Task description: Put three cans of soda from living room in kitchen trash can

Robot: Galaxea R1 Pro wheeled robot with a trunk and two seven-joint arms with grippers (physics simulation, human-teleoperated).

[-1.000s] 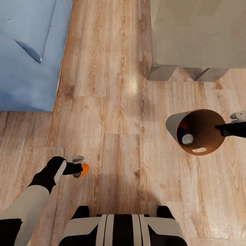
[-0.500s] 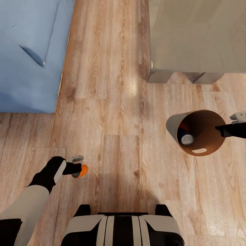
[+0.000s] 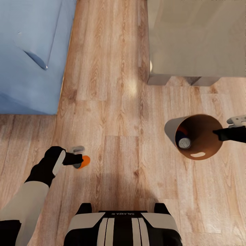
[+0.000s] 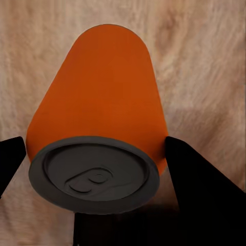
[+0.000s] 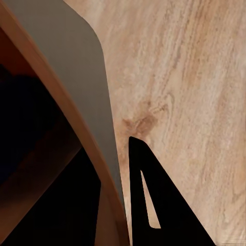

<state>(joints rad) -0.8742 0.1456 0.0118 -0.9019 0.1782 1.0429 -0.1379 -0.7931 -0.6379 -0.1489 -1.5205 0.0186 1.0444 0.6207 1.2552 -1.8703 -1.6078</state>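
Orange soda can (image 4: 100, 128) pinched between left gripper (image 3: 78, 160) fingers, above floor (image 3: 119, 112). Right gripper (image 3: 223, 133) clamps trash can (image 3: 205, 150) rim; two cans inside.

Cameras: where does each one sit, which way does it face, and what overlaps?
Head: on the robot's head, looking down at the wood floor; both arms and the base show.
Left wrist: by the left gripper, looking along its fingers at the orange can.
Right wrist: by the right gripper, looking along its fingers at the bin wall.
Shared: head and left wrist both show the orange can; head and right wrist both show the bin.
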